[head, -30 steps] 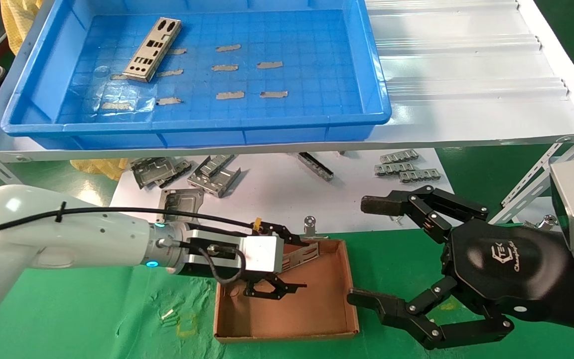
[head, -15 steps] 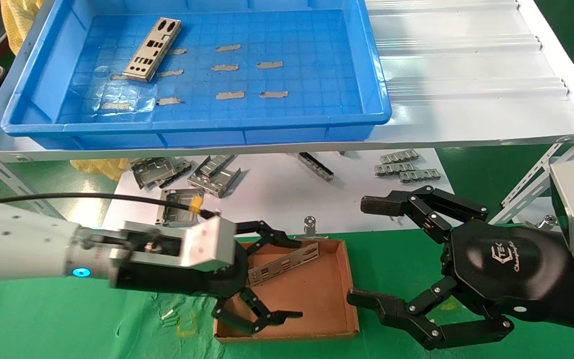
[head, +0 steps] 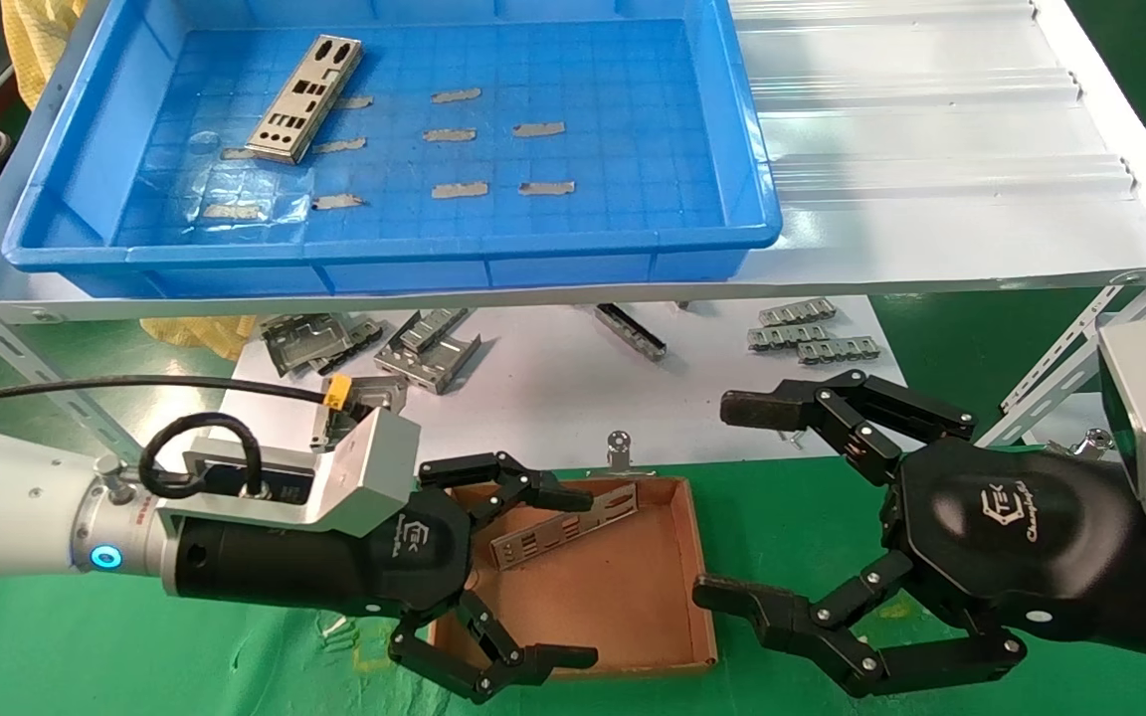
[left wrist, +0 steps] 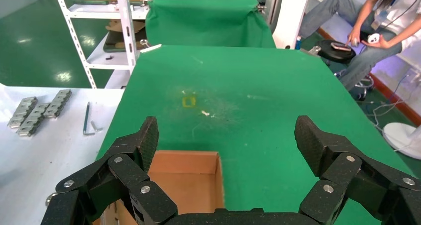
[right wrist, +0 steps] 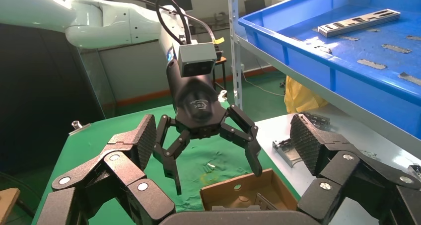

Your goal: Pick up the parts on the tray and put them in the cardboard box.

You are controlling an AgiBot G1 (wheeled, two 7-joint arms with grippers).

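Head view: left gripper (head: 533,577) hangs over the cardboard box (head: 663,651) at the bench's near edge, jaws spread wide and released; one part (head: 558,527) leans inside, another part (head: 302,97) waits in the tray (head: 732,129). Best to lift clear before returning. Right gripper (head: 752,507) idles beside it, spread empty.

Left wrist view: nothing between the jaws.

The left gripper (head: 553,577) is covering the near-left corner of the cardboard box (head: 633,617). Its upper finger is hiding the top edge of the plate (head: 558,527) lying in the box. In the left wrist view only one corner of the box (left wrist: 186,183) is showing; the plate is out of sight. The picture's edge is cutting off the far rim of the tray (head: 752,159). In the right wrist view the box (right wrist: 243,192) is partly hidden behind the right gripper's (right wrist: 221,145) body.
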